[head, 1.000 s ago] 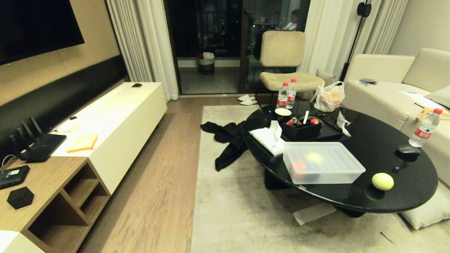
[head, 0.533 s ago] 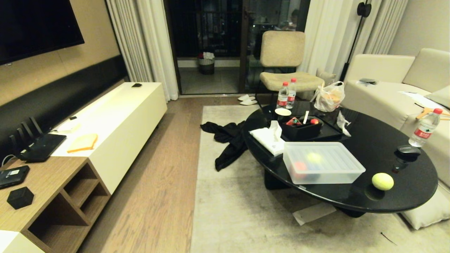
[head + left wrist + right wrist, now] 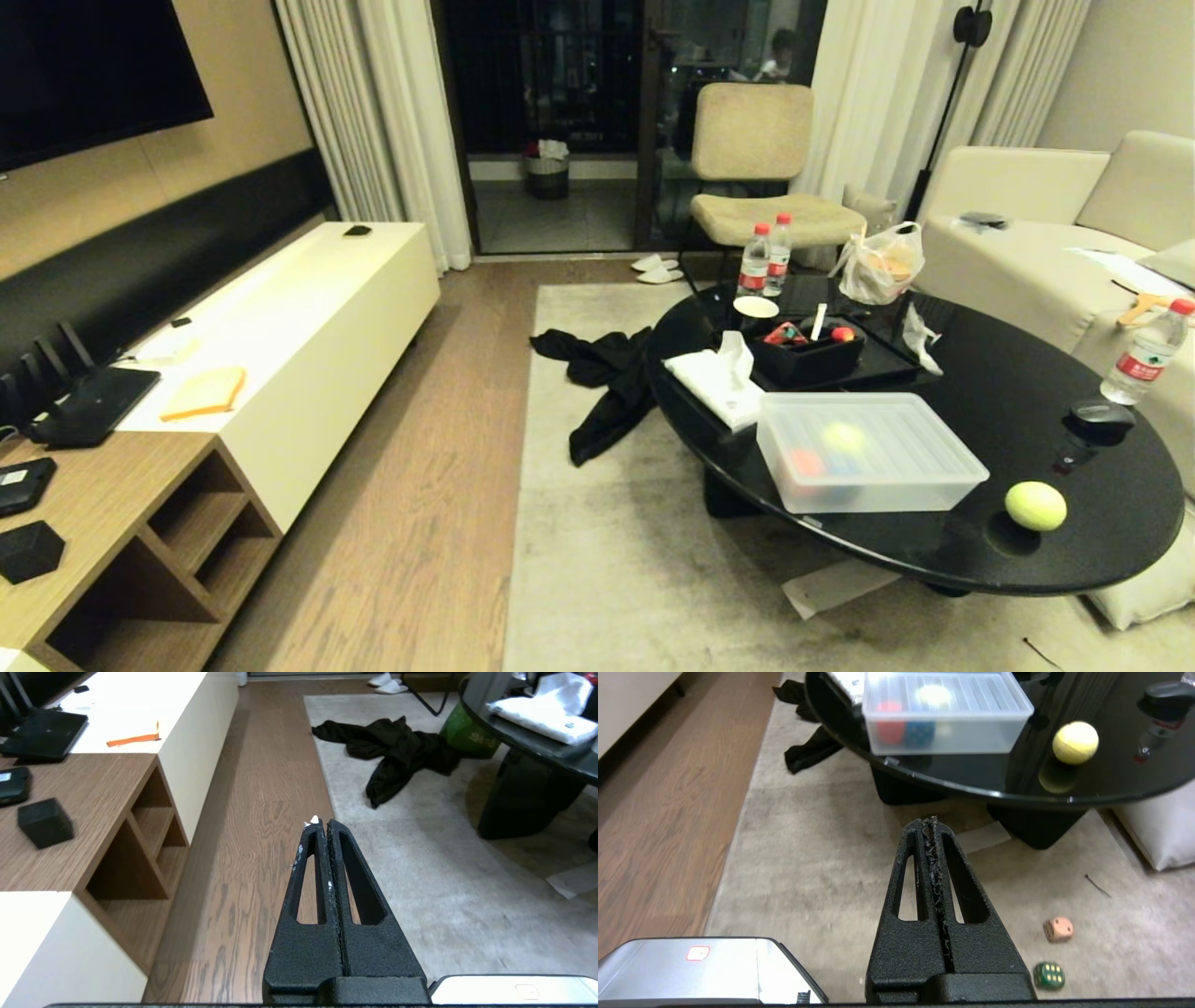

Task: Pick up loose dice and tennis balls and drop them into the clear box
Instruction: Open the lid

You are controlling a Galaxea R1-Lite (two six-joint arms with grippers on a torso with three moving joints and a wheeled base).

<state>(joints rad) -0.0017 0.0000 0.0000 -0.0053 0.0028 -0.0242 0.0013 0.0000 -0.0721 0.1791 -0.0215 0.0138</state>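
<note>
Rug (image 3: 808, 868): two dice (image 3: 1058, 929), right wrist only.

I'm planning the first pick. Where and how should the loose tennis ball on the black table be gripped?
Take the tennis ball across its widest middle, coming straight down from above. It is round, so any pair of opposite sides works, and it sits alone near the black table's near edge, apart from the clear box, leaving room for fingers on either side.
</note>
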